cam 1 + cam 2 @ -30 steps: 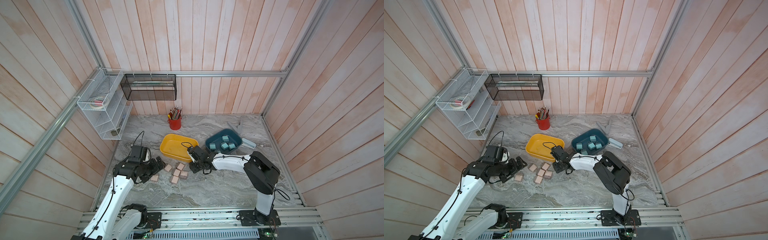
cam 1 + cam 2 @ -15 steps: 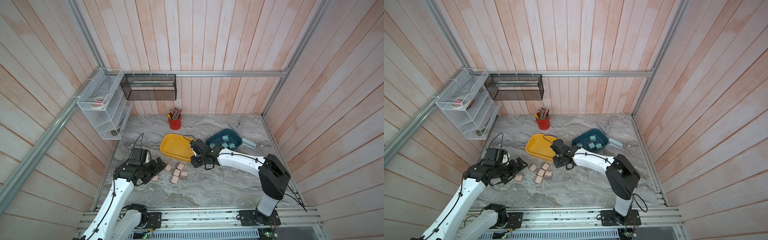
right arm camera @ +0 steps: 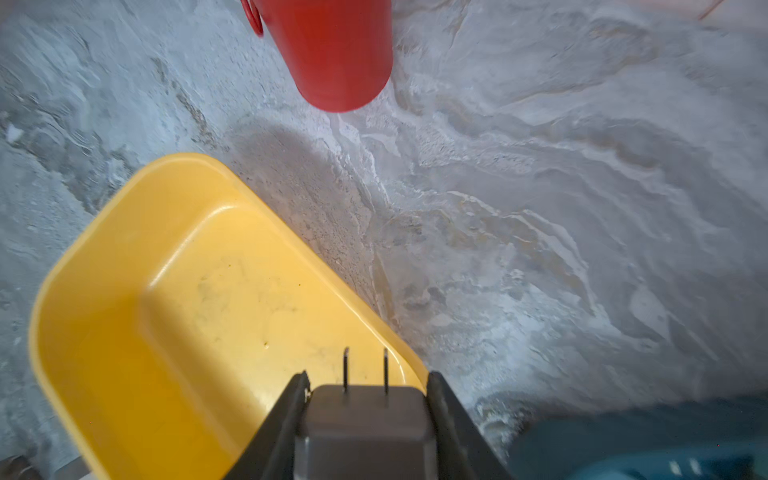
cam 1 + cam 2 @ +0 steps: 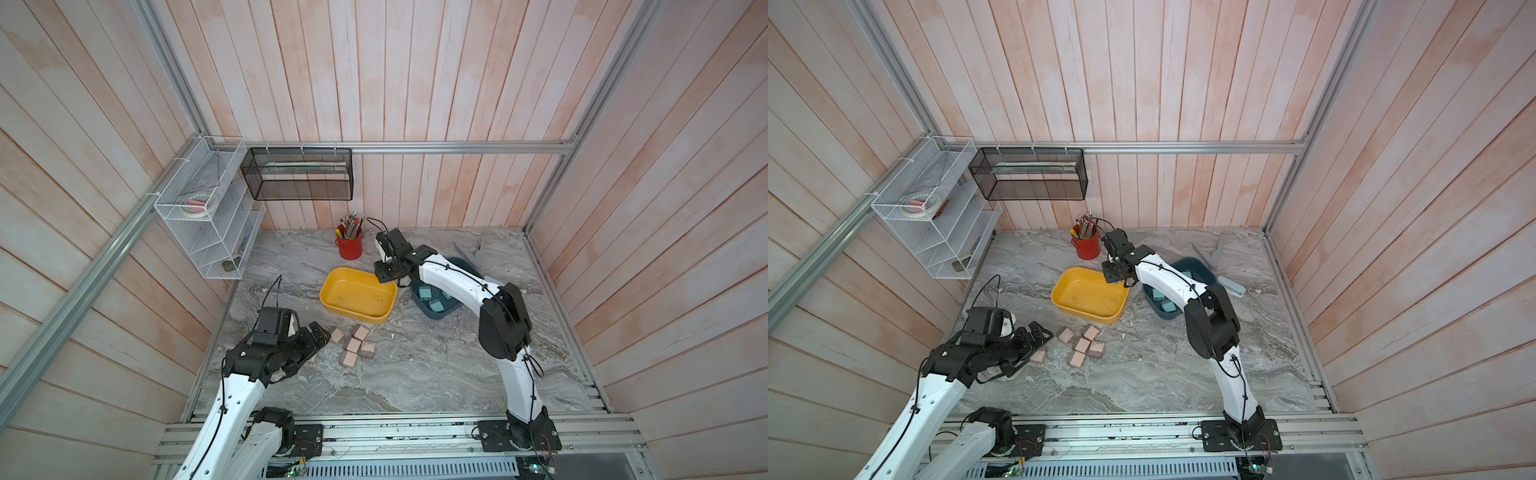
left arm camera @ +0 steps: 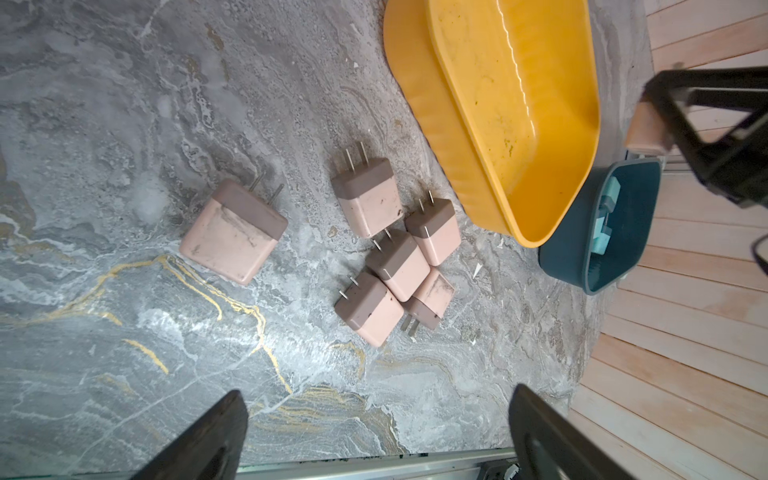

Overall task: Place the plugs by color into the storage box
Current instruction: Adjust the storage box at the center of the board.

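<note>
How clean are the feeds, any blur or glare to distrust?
Right wrist: soft and smeared, red cup blurred; the plug in the right gripper sits dark in shadow, prongs readable. Left wrist: sharp on the loose plugs, one glare streak on the yellow bin wall. Both top views: crisp, slight wide-angle stretch at the edges.

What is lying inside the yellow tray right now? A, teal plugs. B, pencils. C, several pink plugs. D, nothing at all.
D: the yellow tray shows only its bare floor in both top views, and the loose pink plugs lie outside it on the table.
</note>
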You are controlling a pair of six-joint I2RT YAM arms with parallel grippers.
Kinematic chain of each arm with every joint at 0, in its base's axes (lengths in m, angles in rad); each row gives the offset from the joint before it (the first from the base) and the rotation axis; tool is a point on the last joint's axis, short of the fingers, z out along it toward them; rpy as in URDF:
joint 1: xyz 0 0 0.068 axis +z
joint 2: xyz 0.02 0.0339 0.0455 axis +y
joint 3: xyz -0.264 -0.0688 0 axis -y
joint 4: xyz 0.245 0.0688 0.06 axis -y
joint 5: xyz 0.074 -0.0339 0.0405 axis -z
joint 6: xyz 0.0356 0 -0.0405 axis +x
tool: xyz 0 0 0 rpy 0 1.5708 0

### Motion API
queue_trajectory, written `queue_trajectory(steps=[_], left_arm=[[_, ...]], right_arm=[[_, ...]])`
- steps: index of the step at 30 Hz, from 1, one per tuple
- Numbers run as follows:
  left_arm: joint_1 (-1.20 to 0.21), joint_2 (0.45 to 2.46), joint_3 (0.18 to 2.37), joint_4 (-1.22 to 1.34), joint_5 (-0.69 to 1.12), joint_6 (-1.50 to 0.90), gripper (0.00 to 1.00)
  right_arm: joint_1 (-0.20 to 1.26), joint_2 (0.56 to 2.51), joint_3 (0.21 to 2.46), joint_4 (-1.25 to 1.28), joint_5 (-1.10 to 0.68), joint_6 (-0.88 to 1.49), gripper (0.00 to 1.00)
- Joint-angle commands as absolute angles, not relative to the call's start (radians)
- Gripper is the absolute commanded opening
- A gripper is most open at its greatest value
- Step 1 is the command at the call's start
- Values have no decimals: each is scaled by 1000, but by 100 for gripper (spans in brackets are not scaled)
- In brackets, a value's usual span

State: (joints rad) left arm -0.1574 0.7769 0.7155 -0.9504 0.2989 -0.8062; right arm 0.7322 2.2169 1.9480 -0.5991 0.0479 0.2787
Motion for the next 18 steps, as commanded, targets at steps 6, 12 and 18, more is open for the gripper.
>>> queue_trajectory(steps=[6,12,18], left_arm=[[-153,760,712,-996,258,-837,100],[-153,774,728,-1005,249,-830,99],[-154,782,723,-1001,252,-820,100]], right_arm=[[763,2307,1966,-626,15,239,36],[765,2307,1856,-584,17,270,36],[764,2263,1741,-545,39,281,36]])
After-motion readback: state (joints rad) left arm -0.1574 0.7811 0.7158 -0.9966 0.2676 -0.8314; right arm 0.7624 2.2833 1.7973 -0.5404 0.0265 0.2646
